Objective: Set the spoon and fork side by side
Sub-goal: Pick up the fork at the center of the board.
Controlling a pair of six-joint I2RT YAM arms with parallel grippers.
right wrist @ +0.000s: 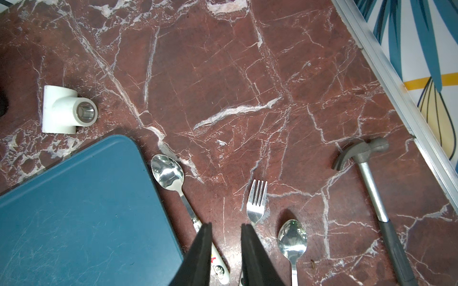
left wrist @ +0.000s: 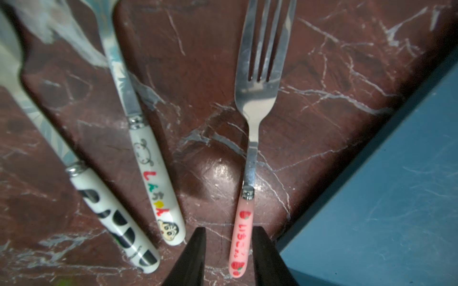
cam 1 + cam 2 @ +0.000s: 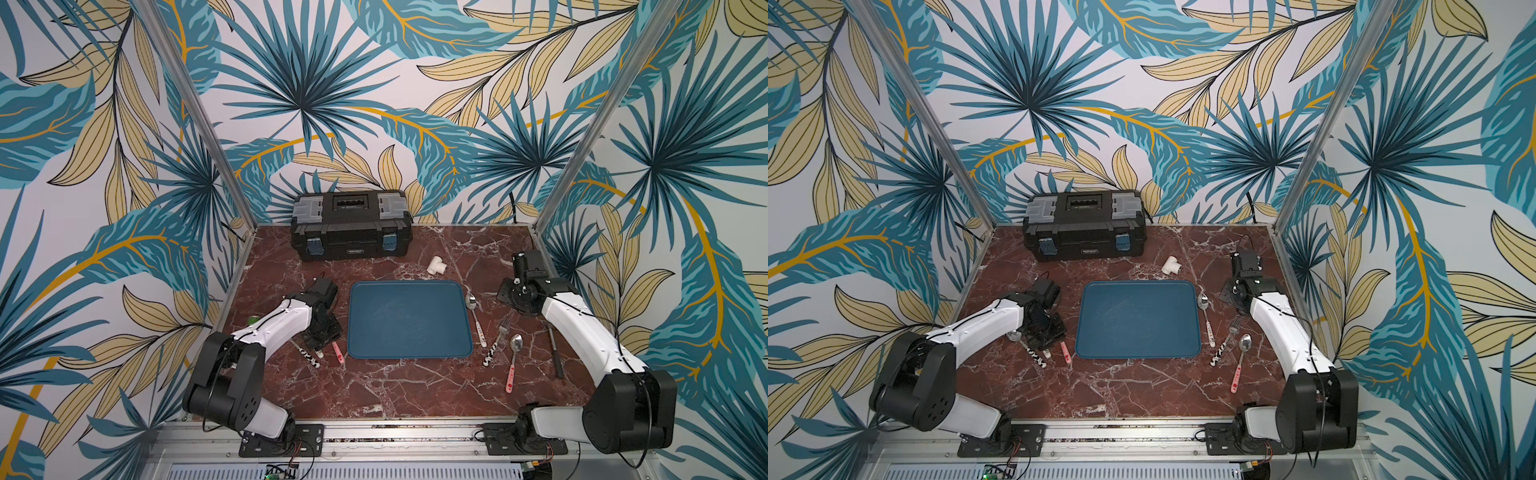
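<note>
Your left gripper [image 2: 229,247] is parted, straddling the pink fork [image 2: 257,99] handle, its long axis running straight ahead; seemingly not clamped. Your right gripper [image 1: 226,247] hangs released, the spoon [image 1: 292,240] just beside it.

A dark blue tray [image 3: 409,318] sits centre frame on red-brown, white-veined marble [image 3: 374,386]; a pink strawberry-print fork [image 2: 250,153] lies beside cow-patterned [image 2: 116,222] and white cartoon-print handles [image 2: 156,183].
</note>
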